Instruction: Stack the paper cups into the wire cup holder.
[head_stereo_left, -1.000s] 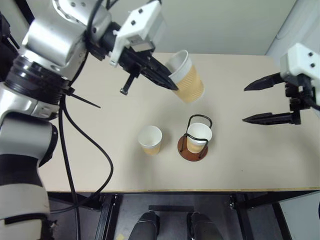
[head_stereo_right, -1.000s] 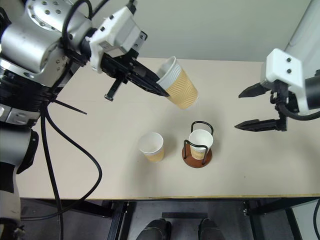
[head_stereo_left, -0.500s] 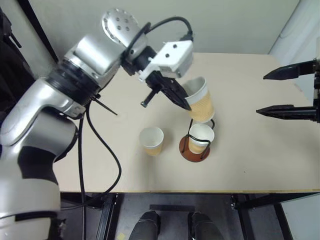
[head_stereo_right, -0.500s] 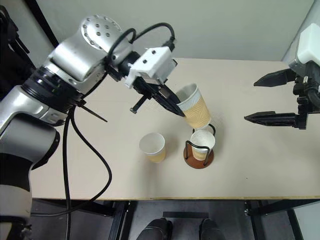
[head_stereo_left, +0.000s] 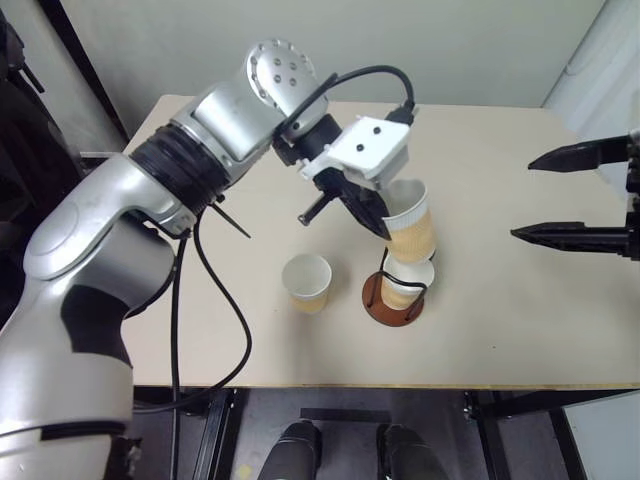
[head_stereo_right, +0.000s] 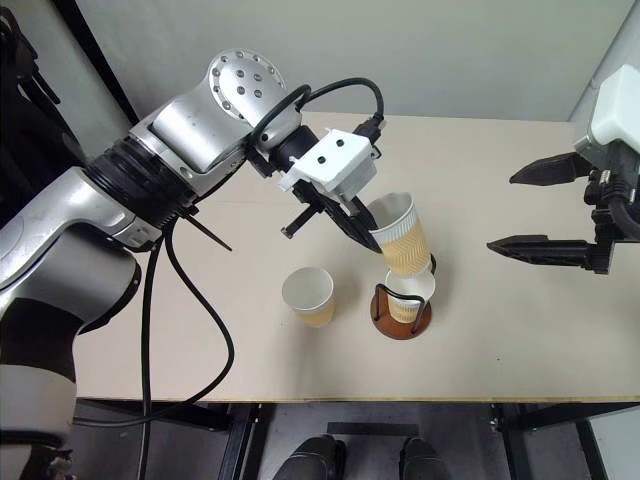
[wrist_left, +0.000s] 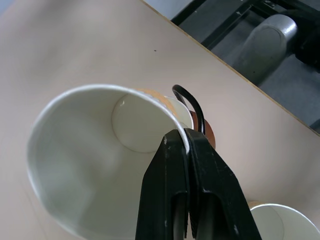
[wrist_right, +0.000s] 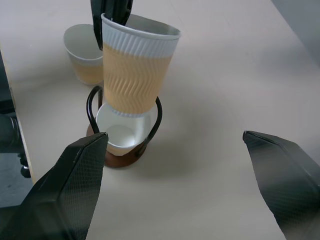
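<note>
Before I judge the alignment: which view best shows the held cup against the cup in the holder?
The right wrist view: the held cup shows side-on, its bottom at the seated cup. The head views look down on it; the left wrist view looks inside it.

head stereo pair looks down over table (head_stereo_left: 500, 330); wrist views close, sharing cup holder (wrist_right: 122, 155).

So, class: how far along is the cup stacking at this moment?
Done: one cup sits in the wire cup holder. In hand: the left gripper pinches a second cup's rim, its base just above the first. Left: the third cup stands on the table.
</note>
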